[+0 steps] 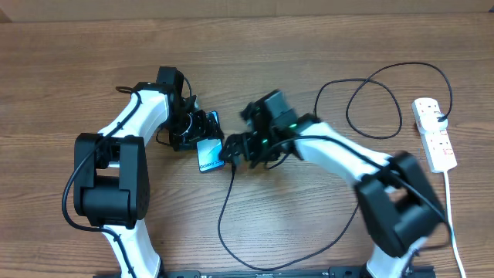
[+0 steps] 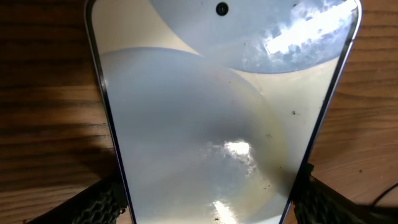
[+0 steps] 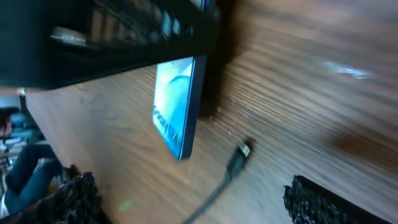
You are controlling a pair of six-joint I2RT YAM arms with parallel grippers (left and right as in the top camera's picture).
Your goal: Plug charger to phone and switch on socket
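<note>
The left wrist view shows the left claw [image 2: 208, 198] holding the phone [image 2: 217, 124], with a pad [image 2: 102, 202] on each long edge and the pale screen facing up at the camera. The right wrist view shows the phone tilted up off the wood-grain desk [image 1: 309, 38]. The right claw [image 3: 191, 186] is spread wide and empty. Just ahead of it the connector [image 3: 239, 152] lies near the phone's lower end, not touching it. Overhead, the charger [image 1: 224, 208] loops away behind that claw, and the socket [image 1: 434, 133] lies well apart from both.

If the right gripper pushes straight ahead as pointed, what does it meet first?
Most likely the charger tip; the phone stands just past it, to the left. Depth is hard to judge.
</note>
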